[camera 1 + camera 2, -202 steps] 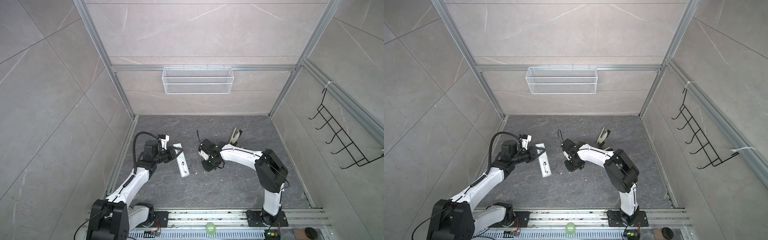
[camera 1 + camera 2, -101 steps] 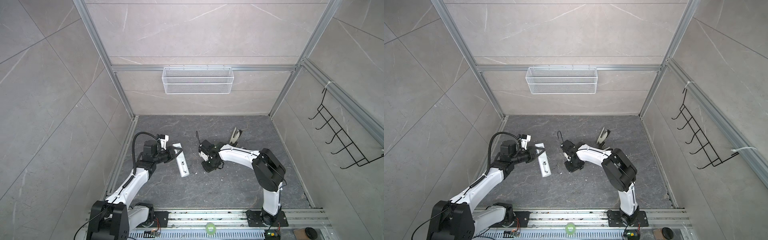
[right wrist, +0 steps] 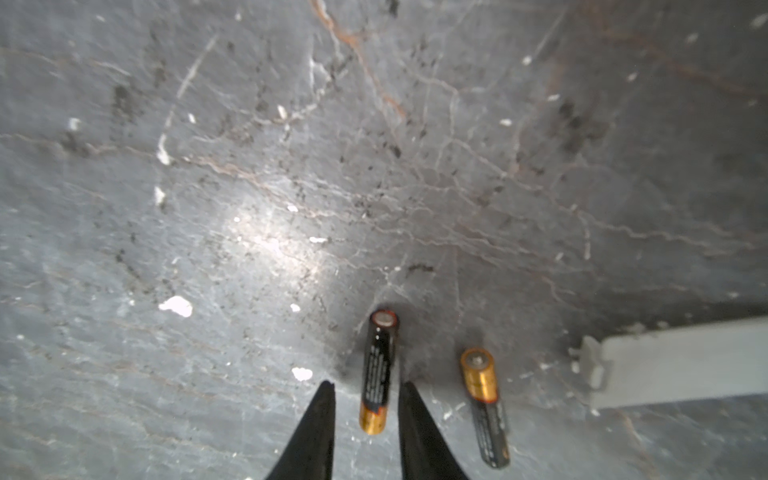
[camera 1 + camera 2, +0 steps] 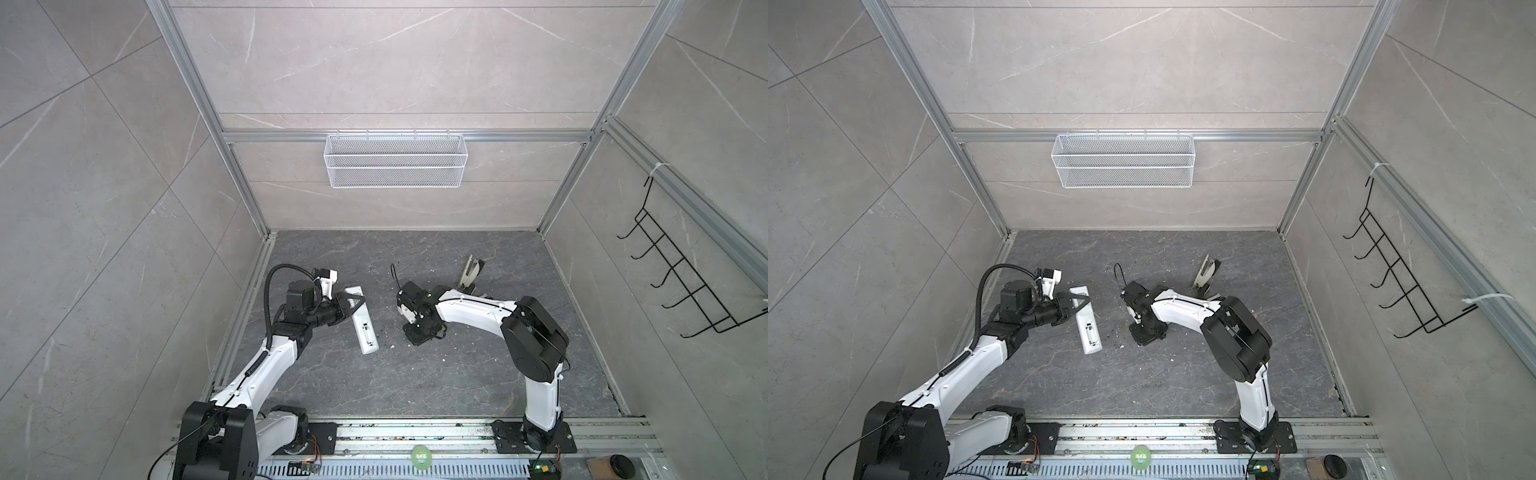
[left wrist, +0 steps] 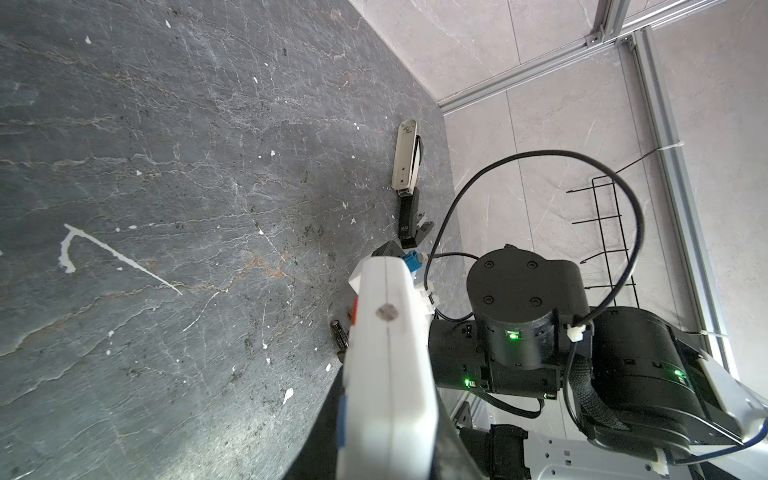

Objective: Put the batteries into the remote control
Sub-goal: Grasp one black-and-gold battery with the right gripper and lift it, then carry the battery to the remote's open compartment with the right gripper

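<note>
1. Right gripper (image 3: 366, 384): jaws parted. Black tapered fingertips (image 3: 316, 424) straddle one battery (image 3: 378, 370) with gaps on both sides, not gripping it.
2. Left gripper (image 4: 356, 300): clenched on the far end of the remote control (image 4: 365, 328), a slim white plastic bar.
3. Two batteries: black cylinders with gold ends, lying flat on the floor right of the remote control's near end. The second battery (image 3: 486, 407) lies beside the first, apart from it.
4. Remote control's upturned face shows a narrow recess; its contents are too small to tell.
5. Floor (image 4: 415, 382): dark veined slate with white specks.
6. Beyond the remote control: one white wire-mesh basket (image 4: 395, 166) on the back wall. One grey-and-black stapler-like object (image 4: 471, 272) is right of the remote control, farther back.
</note>
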`<act>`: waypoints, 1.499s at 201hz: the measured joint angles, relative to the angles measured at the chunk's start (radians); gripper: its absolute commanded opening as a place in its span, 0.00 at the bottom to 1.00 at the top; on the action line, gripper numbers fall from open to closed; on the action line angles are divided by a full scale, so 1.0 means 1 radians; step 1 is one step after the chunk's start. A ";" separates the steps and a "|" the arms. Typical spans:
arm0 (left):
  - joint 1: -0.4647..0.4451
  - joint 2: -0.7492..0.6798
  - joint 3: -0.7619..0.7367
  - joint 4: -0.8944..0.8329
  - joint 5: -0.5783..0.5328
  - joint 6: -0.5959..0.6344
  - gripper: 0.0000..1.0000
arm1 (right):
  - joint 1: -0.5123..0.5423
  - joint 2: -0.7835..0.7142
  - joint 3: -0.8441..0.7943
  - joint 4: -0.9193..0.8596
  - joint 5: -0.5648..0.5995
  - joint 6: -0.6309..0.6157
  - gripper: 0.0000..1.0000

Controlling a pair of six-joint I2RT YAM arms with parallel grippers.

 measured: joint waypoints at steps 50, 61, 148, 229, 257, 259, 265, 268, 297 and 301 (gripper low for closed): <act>0.005 0.000 0.000 0.000 0.000 0.000 0.00 | 0.008 0.008 0.001 -0.006 0.015 0.000 0.28; 0.005 0.000 0.000 0.000 0.001 0.000 0.00 | 0.009 0.008 0.001 -0.007 0.019 0.000 0.26; 0.009 0.000 -0.010 0.026 0.004 -0.019 0.00 | 0.017 0.008 0.004 -0.015 0.045 0.000 0.06; 0.009 0.007 -0.117 0.218 0.000 -0.125 0.00 | 0.075 -0.267 -0.017 -0.086 0.010 0.007 0.00; 0.009 0.038 -0.180 0.343 -0.008 -0.193 0.00 | 0.119 -0.343 0.016 -0.144 0.003 0.030 0.00; 0.009 0.039 -0.183 0.347 -0.009 -0.196 0.00 | 0.124 -0.344 0.021 -0.148 0.002 0.031 0.00; 0.009 0.043 -0.193 0.369 -0.014 -0.208 0.00 | 0.137 -0.344 0.036 -0.158 0.000 0.035 0.00; 0.009 0.044 -0.198 0.376 -0.016 -0.212 0.00 | 0.145 -0.344 0.043 -0.161 -0.002 0.039 0.00; 0.008 0.045 -0.223 0.448 -0.039 -0.240 0.00 | 0.204 -0.321 0.133 -0.187 -0.022 0.063 0.00; 0.008 0.045 -0.225 0.455 -0.042 -0.243 0.00 | 0.211 -0.314 0.149 -0.190 -0.026 0.065 0.00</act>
